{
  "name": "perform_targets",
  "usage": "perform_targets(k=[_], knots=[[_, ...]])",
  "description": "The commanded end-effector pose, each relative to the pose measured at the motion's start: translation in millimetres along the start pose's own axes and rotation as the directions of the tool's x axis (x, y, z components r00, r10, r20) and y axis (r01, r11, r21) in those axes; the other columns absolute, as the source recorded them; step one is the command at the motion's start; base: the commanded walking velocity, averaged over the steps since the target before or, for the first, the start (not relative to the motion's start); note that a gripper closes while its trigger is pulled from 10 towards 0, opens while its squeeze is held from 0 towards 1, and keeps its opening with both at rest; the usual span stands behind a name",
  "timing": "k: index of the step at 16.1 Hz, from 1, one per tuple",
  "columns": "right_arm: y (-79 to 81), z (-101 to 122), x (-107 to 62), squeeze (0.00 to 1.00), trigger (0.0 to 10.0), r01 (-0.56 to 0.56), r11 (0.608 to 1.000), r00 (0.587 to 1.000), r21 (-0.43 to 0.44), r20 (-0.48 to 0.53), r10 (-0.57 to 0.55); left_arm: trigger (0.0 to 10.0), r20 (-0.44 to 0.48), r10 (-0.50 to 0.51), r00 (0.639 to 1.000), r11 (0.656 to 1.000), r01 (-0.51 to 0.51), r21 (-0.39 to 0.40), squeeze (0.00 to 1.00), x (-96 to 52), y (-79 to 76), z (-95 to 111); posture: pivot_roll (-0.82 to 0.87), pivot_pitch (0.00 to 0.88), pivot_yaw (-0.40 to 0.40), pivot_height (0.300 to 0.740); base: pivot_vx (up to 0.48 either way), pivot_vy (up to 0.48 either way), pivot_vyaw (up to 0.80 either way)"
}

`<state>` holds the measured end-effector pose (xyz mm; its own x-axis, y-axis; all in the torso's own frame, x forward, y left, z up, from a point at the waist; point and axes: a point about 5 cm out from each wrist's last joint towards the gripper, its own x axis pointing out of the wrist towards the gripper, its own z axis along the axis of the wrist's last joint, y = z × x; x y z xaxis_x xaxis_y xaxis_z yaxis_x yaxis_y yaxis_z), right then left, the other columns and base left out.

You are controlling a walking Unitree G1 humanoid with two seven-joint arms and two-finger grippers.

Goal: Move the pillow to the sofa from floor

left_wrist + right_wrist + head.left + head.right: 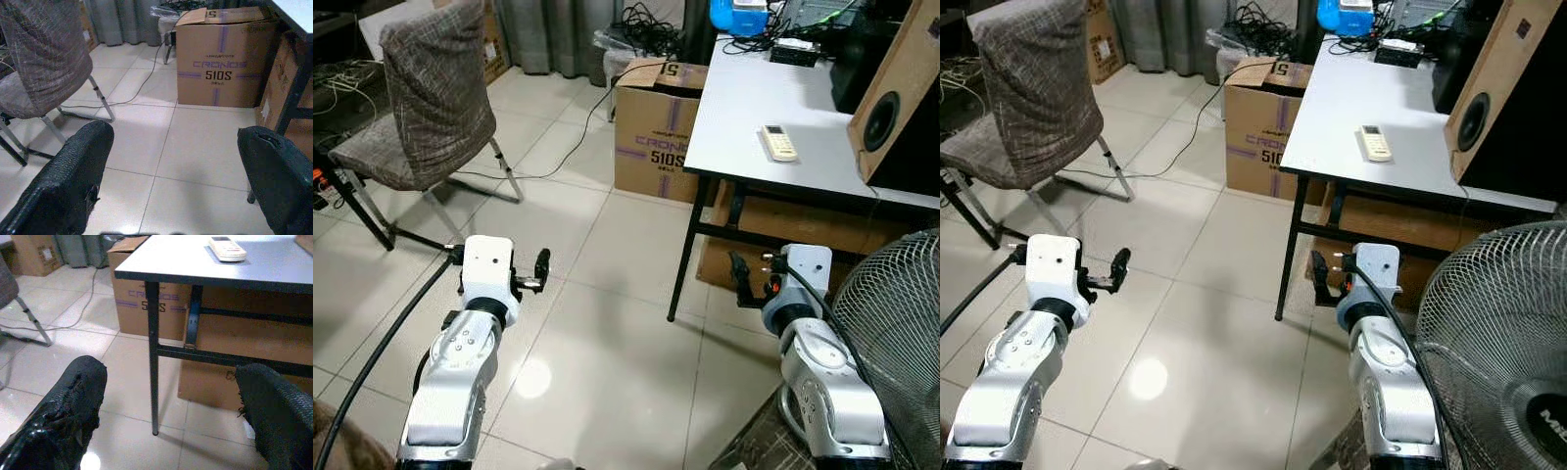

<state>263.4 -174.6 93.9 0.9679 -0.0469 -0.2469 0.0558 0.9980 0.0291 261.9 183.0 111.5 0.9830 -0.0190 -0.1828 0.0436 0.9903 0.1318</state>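
Nothing of the task looks done yet: no pillow or sofa can be made out among the tiled floor (607, 343), the chair (431, 98) at ten o'clock, the Cronos cardboard box (656, 137) at twelve and the white table (754, 108) at one (remote control (778, 143) on top). The left gripper (171, 191) and right gripper (171, 421) hover with fingers spread wide, holding nothing. Finding the pillow comes first, I judge.

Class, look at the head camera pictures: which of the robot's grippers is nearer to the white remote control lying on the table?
Right. The right gripper hangs open beside the table, below its edge, with the remote control up ahead of it. The left gripper, also open, hovers over bare floor across from the table, by the chair.
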Motion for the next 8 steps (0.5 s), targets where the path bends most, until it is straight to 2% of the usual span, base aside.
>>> perform_targets(k=[1, 6, 8], knots=[[-2.5, -6.2, 0.1, 0.00, 10.0, 0.018, 1.000, 1.000, 0.000, -0.024, -0.018, 10.0, -0.003, 0.001, 1.000, 1.000, -0.001, 0.018, 0.00, 0.7, 1.6, -0.1, 0.02, 0.000, 0.015, 0.740, -0.266, 0.000, 0.00], [0.4, -5.3, 1.6, 0.00, 10.0, 0.008, 1.000, 1.000, -0.010, -0.021, -0.008, 10.0, -0.015, 0.019, 1.000, 1.000, -0.019, 0.016, 0.00, -1.8, 5.4, -5.5, 0.03, 0.000, 0.001, 0.740, -0.264, 0.000, 0.00], [-0.6, -4.2, 1.8, 0.00, 10.0, 0.011, 1.000, 1.000, -0.017, -0.015, -0.011, 10.0, -0.019, 0.026, 0.999, 0.999, -0.026, 0.021, 0.00, -1.7, 5.7, -6.9, 0.02, 0.000, 0.000, 0.740, 0.000, 0.000, 0.00]])
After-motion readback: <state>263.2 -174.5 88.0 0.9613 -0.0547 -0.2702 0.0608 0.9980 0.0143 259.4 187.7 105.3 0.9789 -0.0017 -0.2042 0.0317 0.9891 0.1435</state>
